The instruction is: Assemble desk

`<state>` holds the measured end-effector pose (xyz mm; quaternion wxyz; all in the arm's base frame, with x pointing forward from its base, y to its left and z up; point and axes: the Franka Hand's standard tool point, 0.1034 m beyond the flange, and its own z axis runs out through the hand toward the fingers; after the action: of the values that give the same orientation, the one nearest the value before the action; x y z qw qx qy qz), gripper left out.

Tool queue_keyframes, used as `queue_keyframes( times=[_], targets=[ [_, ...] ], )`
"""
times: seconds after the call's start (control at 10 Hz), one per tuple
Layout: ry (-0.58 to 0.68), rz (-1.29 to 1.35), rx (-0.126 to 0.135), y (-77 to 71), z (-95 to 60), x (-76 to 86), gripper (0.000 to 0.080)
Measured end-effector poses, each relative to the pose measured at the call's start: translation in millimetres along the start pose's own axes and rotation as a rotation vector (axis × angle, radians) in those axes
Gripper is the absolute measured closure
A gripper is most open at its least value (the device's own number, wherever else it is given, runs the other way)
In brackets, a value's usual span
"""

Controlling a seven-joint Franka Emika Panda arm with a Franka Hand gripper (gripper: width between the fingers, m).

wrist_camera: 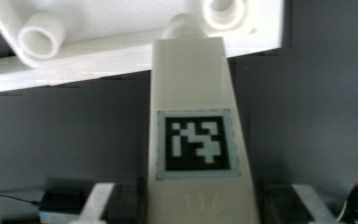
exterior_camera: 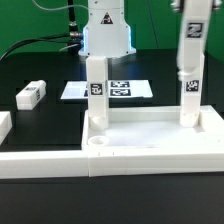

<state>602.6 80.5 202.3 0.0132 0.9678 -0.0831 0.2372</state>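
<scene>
The white desk top [exterior_camera: 150,128] lies tray side up at the front of the table. One tagged white leg [exterior_camera: 96,92] stands upright in its back corner on the exterior view's left. My gripper [exterior_camera: 190,38] comes down from above and is shut on the top of a second tagged leg [exterior_camera: 188,88], which hangs above the desk top on the exterior view's right. In the wrist view this leg [wrist_camera: 197,120] runs between my fingers [wrist_camera: 101,200], and its far end hangs free above the desk top [wrist_camera: 105,62].
A loose tagged leg [exterior_camera: 32,95] lies on the black table on the exterior view's left. Another white piece [exterior_camera: 3,126] sits at that edge. The marker board [exterior_camera: 120,90] lies behind the desk top. A low white border wall [exterior_camera: 40,165] runs along the front.
</scene>
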Motion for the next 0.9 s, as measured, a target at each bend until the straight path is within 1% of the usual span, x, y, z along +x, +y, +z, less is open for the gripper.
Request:
queue_keyframes(
  times=[0.1,0.2,0.3,0.7,0.8,0.9],
  targets=[
    [-0.014,-0.033,0.017,14.6,3.5,7.8,0.0512],
    [-0.016,-0.011,0.029,14.3,3.7,10.8,0.0512],
    [-0.019,-0.018,0.030,12.1,4.2,8.5,0.0512],
    [-0.024,-0.028,0.032,10.9,6.2,6.4,0.0512],
    [-0.008,-0.046,0.045,0.8,11.2,3.7,0.0512],
    [0.018,-0.075,0.061,-9.7,19.9,0.9,0.0512]
  ],
)
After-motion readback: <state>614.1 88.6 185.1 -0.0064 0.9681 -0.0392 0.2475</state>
